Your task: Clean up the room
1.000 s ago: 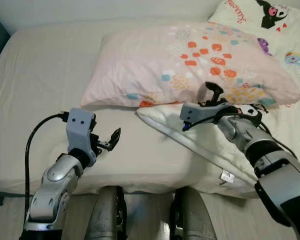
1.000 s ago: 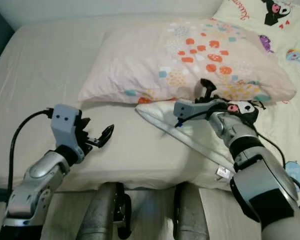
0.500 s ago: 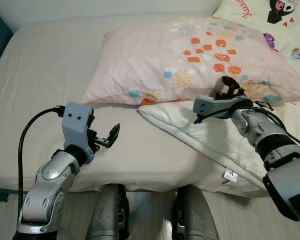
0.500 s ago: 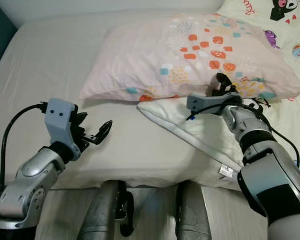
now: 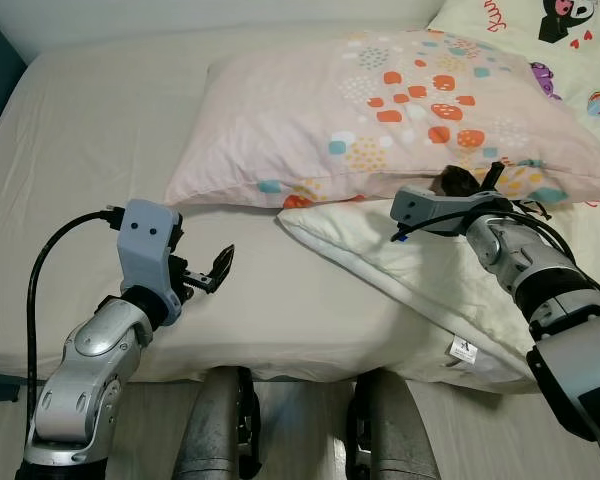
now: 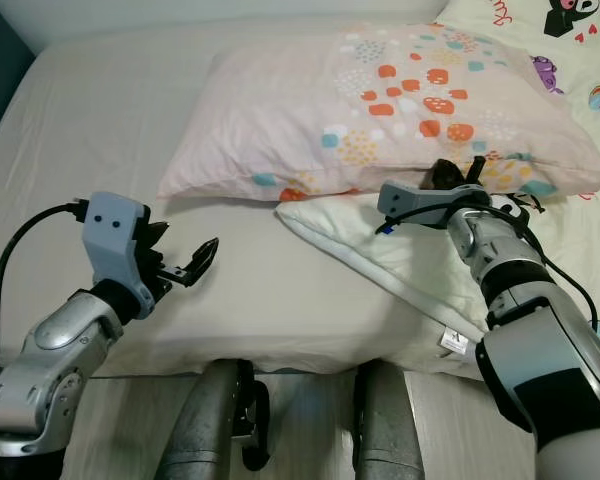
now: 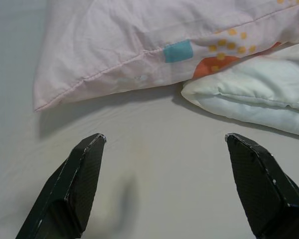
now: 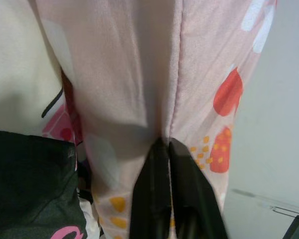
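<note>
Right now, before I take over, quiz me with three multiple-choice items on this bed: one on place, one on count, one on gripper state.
1. Where does the pink pillow lie?
A. partly on the white quilt
B. on the floor
C. under the mattress

2. How many pillows are on the bed?
A. one
B. two
C. four

3. How is the left gripper?
A. shut on the pillow
C. holding a cable
B. open over the sheet

Key: 1 A, its near edge overlaps the white quilt. 2 A, just the pink one. 3 B, its fingers stand wide apart; the right gripper pinches the pink pillow's edge.

Left pincer (image 5: 212, 275) gapes wide; right pincer (image 8: 165, 149) is pinched closed.
</note>
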You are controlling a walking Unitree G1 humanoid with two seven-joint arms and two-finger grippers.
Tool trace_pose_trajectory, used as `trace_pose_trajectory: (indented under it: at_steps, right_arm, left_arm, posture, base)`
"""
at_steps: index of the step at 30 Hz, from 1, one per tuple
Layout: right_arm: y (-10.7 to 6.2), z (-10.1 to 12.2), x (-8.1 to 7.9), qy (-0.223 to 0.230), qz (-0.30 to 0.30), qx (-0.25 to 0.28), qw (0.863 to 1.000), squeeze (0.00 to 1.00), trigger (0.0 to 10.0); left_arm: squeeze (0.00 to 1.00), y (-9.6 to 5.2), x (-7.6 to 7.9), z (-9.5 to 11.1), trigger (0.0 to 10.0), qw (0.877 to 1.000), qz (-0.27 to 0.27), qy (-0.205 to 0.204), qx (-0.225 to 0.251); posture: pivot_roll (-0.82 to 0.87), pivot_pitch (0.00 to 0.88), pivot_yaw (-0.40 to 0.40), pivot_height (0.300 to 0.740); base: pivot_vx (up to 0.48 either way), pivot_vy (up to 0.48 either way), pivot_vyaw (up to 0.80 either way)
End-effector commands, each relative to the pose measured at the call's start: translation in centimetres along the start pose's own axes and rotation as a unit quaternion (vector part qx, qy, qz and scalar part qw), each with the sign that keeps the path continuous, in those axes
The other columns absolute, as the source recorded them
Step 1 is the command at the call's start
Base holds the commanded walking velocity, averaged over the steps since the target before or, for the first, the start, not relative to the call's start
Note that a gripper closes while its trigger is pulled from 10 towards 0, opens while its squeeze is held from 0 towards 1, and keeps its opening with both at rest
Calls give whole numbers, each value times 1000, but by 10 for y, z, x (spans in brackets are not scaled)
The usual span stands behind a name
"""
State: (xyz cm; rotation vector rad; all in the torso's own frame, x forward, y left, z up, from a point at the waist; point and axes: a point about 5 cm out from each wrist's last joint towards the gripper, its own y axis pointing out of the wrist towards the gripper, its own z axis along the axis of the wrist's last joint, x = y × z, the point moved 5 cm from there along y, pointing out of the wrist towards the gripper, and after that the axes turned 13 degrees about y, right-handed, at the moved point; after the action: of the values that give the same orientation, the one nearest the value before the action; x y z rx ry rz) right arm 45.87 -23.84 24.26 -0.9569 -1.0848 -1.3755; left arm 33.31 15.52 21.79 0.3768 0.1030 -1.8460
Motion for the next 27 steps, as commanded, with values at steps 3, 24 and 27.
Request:
trace_pose_trajectory:
  at_steps: [3,24,27]
  right_arm:
    - [-4,-15,-5,24,10,-27,999,0,0]
    - [-10,114,-50,434,241,170,851,0,0]
    - [-23,139,-63,448,310,217,810,0,0]
  left_arm:
    - [0,-4,-6,-8,10000,1000,7,3,-19]
    - [0,2,-20,-3,10000,999,36,-2,-1]
    - [0,3,-20,-2,10000,999,36,-3,1]
  posture:
    - [218,492,67,627]
    - [150,452,29,627]
    - [145,446,26,627]
  base:
    - [0,0,0]
    - [0,0,0]
    - [0,0,0]
